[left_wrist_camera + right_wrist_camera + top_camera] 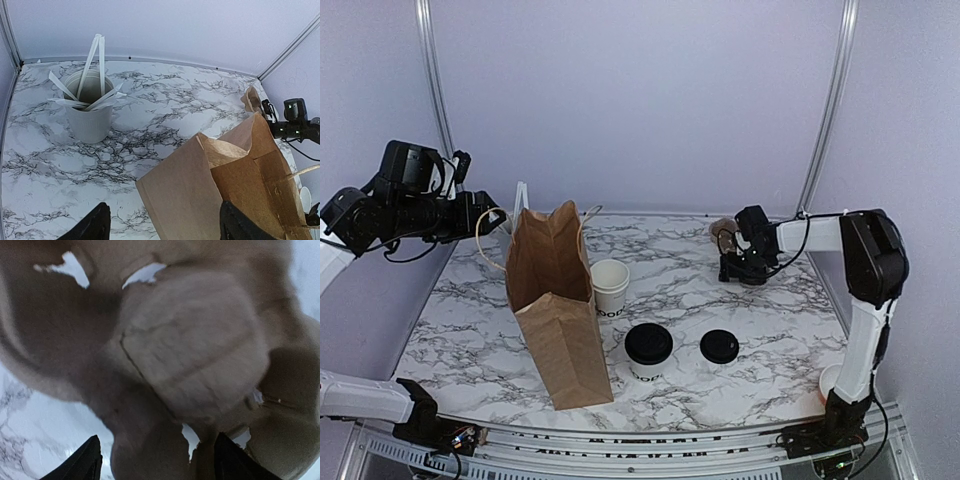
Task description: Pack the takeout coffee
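- Standing upright, takeout coffee [648, 348] sits beside paper bag [555, 300], toward the bases from right gripper [730, 243].
- Right gripper nearer, fingers spread; left gripper [496, 215] spread too.

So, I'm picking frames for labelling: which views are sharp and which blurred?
Top external: sharp, evenly lit, only faint shadows by the bag and lidded cup. Left wrist: sharp, bag and stirrer cup crisp. Right wrist: out of focus, a brown thing fills the frame, too close to resolve.
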Controlling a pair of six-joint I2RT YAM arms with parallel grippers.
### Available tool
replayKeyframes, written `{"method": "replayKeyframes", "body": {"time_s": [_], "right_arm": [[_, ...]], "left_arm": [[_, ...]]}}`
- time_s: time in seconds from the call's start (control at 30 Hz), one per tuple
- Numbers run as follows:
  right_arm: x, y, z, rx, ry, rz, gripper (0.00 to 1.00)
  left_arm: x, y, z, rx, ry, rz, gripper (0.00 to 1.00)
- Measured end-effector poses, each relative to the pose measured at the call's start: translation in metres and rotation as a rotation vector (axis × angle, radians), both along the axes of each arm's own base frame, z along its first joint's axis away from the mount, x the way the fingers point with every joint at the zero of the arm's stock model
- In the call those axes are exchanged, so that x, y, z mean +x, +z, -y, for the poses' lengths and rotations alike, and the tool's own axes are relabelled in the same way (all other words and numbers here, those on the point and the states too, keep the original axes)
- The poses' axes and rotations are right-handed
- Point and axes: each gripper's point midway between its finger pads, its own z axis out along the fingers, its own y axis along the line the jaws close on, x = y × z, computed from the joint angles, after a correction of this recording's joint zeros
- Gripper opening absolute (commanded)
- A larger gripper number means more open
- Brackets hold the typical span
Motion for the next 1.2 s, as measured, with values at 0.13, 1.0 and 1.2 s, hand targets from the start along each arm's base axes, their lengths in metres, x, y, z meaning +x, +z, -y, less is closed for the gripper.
{"method": "replayKeyframes", "body": {"time_s": [0.13,1.0,1.2], "right_arm": [[-0.036,0.006,0.015,-0.017,0.015,-0.021,0.76],[-0.032,0.04,0.047,-0.014,-0.166,0.04,0.77],[-0.023,0.017,0.049,-0.037,-0.208,0.0,0.76]], "left_arm": [[0.001,-0.003,0.002,0.001,-0.006,-0.01,0.75],[0.003,-0.006,0.006,-0.017,-0.013,-0.016,0.75],[0.003,-0.006,0.007,-0.022,-0.011,-0.017,0.75]]}}
